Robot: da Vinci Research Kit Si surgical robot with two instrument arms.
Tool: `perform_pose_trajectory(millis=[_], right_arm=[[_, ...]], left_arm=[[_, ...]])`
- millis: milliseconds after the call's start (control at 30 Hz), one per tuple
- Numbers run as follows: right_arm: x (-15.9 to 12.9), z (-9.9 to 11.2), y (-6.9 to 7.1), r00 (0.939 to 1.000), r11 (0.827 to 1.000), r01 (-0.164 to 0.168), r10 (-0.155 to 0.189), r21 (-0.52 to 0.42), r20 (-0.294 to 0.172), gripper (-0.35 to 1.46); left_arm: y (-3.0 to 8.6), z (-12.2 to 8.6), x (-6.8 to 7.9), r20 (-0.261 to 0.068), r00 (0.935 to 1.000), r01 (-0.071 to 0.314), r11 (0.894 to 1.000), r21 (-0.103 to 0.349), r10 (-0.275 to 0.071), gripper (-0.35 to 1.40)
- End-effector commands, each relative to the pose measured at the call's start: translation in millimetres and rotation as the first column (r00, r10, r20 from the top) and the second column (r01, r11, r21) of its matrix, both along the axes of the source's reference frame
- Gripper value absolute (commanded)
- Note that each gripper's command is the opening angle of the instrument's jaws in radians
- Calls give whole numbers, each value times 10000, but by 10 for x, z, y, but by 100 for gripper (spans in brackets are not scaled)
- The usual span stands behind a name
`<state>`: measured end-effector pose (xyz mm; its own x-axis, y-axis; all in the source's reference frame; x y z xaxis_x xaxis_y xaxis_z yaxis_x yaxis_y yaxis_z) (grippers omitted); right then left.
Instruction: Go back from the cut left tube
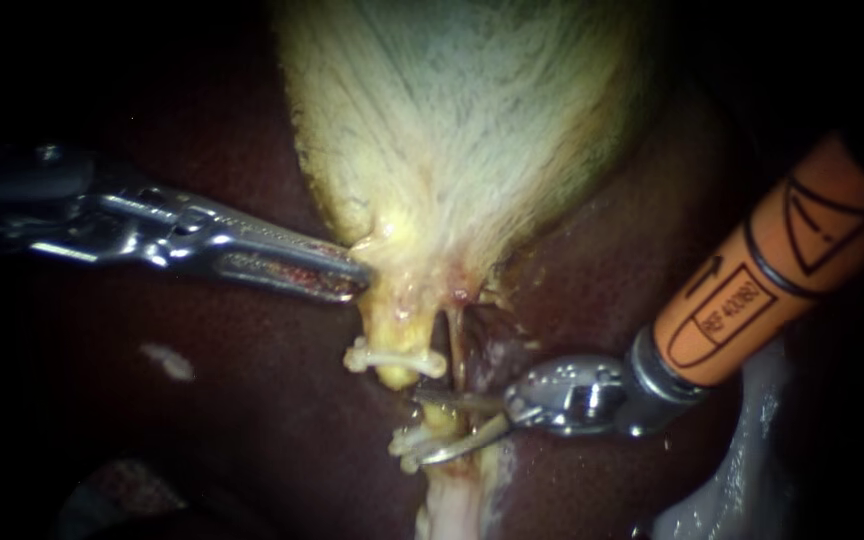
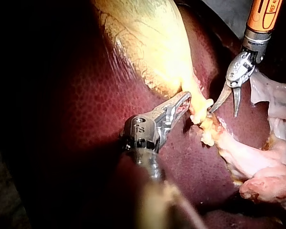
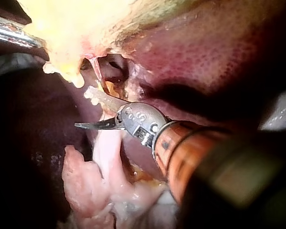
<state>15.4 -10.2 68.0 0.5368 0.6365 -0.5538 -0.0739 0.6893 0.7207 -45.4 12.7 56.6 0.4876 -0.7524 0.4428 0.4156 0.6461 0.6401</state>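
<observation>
— Where is the left tube (image 1: 392, 335)?
— Just under the gallbladder (image 1: 452, 120), with a white clip (image 1: 392, 358) across it and the lower clips (image 1: 407, 445) further down.
— And the claws?
— The left instrument (image 1: 357, 272) has its claw clenched on the gallbladder's neck. The right instrument (image 1: 422, 425) has its blades apart, grasping nothing, between those clips.

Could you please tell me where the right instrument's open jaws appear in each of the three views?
Endoscope view: the right instrument sits lower centre, jaws open, under the gallbladder neck.
Left wrist view: right instrument ahead of the left instrument, beside that neck.
Right wrist view: right instrument, jaws open just short of the neck.
Shared landmark: the yellow gallbladder neck.
</observation>
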Motion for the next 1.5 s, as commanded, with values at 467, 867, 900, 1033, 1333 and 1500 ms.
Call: perform_pose_trajectory(millis=[467,867,900,1033,1333,1500], right_arm=[[-75,-45,62,9987,9442,-257,384,-3285,322,143],[-82,-48,69,9995,9086,-250,302,-4170,59,143],[-82,-48,69,9995,9085,-250,303,-4170,59,143],[-82,-47,69,9996,9064,-226,273,-4218,51,143],[-82,-47,69,10000,8915,-59,65,-4531,-3,143],[-82,-47,69,10000,8892,-35,34,-4575,-10,143]], left_arm=[[0,0,0,8,10000,-4,10000,2,4,-35],[-2,2,-4,-12,10000,14,10000,-19,-15,-35],[-4,3,-6,-42,10000,38,10000,-51,-38,-35],[-17,18,-16,19,10000,-37,10000,-57,37,-35],[-37,52,-41,147,9997,-202,9998,-73,203,-35],[-33,51,-41,164,9996,-210,9998,-50,211,-35]])
